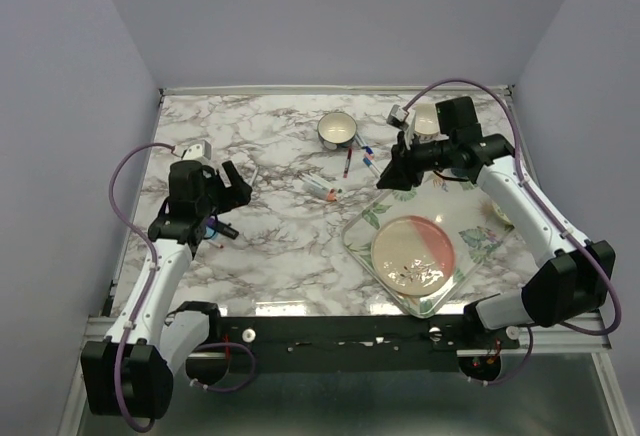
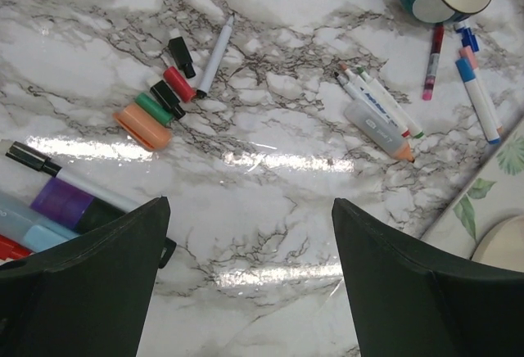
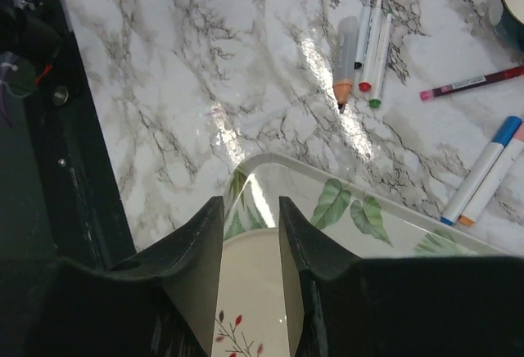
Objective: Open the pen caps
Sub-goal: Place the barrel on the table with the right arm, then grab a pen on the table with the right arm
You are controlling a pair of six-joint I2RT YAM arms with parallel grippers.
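Note:
Several loose pen caps [image 2: 178, 83], black, red, green and orange, lie beside a bare white pen barrel [image 2: 215, 56] in the left wrist view. Four uncapped pens [image 2: 377, 115] lie together mid-table, also in the right wrist view as the pen cluster [image 3: 360, 50]. Blue- and orange-capped pens [image 2: 479, 99] and a maroon pen [image 2: 431, 61] rest near the mug. More pens, one with a purple band [image 2: 61, 197], lie by my left finger. My left gripper [image 2: 250, 203] hangs open over bare marble. My right gripper [image 3: 250, 201] is narrowly open and holds nothing, above the tray corner.
A teal mug [image 1: 338, 129] stands at the back centre. A leaf-patterned tray [image 1: 365, 218] holding a pink-and-cream plate [image 1: 413, 253] fills the front right. The table's near edge and black rail [image 3: 49, 128] are to the left in the right wrist view.

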